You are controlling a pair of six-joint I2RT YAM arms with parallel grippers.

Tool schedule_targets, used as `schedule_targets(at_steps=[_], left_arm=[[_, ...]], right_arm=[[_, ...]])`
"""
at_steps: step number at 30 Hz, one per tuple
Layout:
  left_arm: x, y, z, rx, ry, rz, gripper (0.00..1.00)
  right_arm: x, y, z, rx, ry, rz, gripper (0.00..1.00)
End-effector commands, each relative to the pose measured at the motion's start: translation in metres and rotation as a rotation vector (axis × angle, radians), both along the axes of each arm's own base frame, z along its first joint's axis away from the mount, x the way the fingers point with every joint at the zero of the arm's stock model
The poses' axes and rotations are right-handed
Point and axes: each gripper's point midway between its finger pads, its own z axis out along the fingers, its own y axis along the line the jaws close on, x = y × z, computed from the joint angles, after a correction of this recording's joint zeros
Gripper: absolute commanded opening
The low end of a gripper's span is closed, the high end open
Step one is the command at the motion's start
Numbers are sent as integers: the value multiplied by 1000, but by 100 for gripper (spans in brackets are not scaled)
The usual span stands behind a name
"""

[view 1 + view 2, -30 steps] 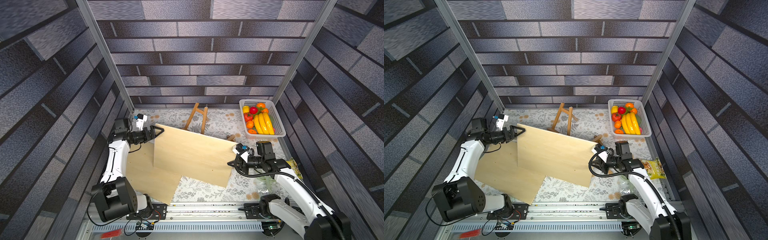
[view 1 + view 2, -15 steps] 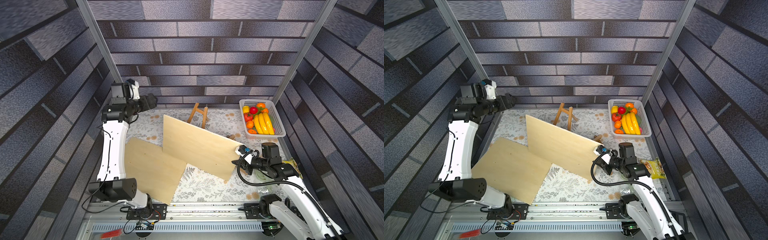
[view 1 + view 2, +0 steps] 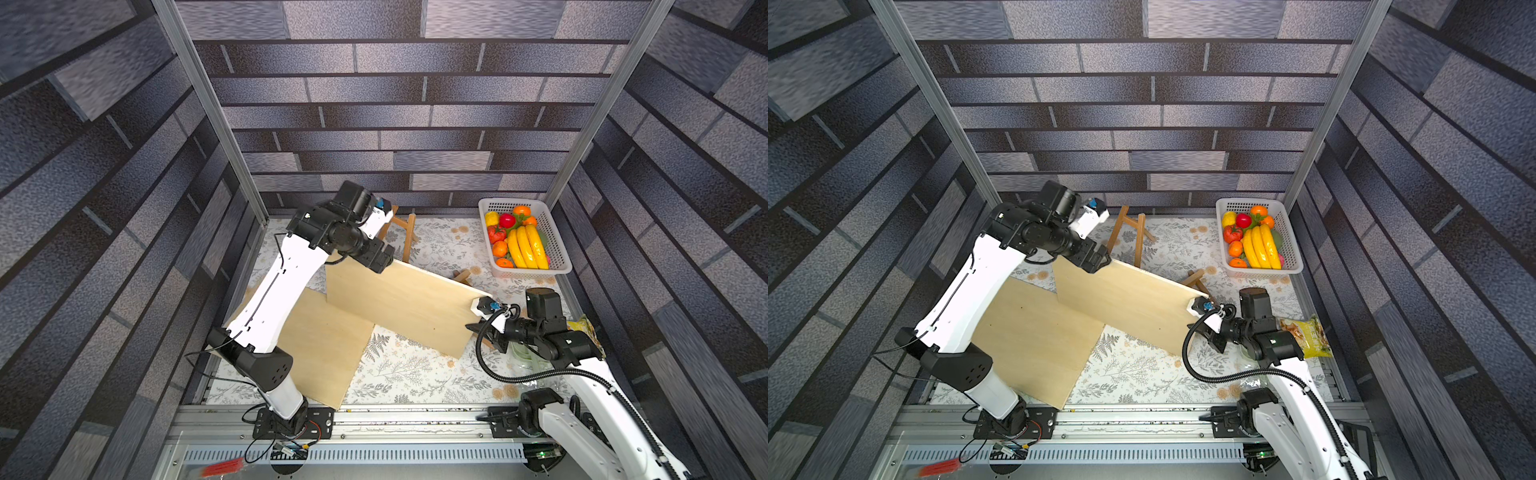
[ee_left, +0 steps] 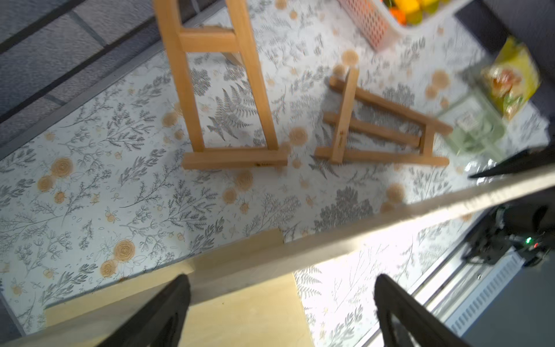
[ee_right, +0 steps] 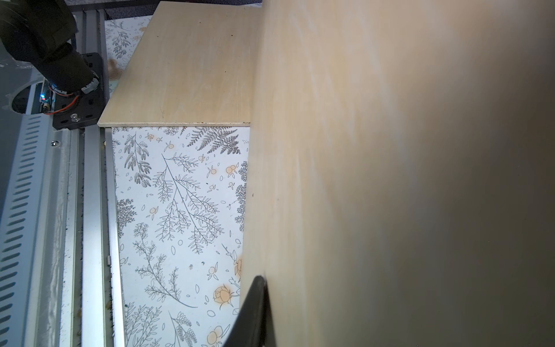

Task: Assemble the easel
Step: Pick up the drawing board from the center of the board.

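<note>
The standing easel frame [image 3: 409, 237] is upright at the back of the counter [image 3: 415, 365], near the rear wall; the left wrist view shows its 2 legs and bottom ledge [image 4: 222, 90]. A fallen easel frame [image 4: 381, 129] lies flat just beside it, toward the fruit basket [image 3: 555, 245], and in both top views it is mostly hidden behind the raised board [image 3: 399, 303].

That raised board is a pale plywood sheet, tilted up on edge across the middle of the counter in front of both frames. Its lower left corner overlaps a flat board [image 3: 328, 353] that lies on the counter by the left arm's base. I cannot tell whether the 2 boards touch.

The right claw [image 3: 478, 328] is clamped narrow on the raised board's right edge. In the right wrist view, 1 dark finger [image 5: 255, 312] presses the board's face, which fills most of the frame.

The left claw [image 3: 384, 262] hangs over the board's upper left corner with its jaws wide. The left wrist view shows the board's top edge [image 4: 390, 216] running between the 2 fingers [image 4: 162, 312], with no clear contact.

A yellow snack bag [image 3: 1308, 332] lies by the right arm.
</note>
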Motion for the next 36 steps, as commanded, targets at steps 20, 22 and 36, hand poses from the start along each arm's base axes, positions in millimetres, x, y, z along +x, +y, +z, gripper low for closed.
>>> schedule_targets(at_steps=[20,22,36], left_arm=[[10,-12,20,420,-271,-432,89],[-4,-25,2,400,-199,-528,87],[-30,-43,-62,483,-10,-713,67]], right_arm=[[-16,-16,-24,-70,-34,-51,0],[-16,-16,-22,-69,-40,-51,0],[-17,-10,-22,-45,-29,-26,0]])
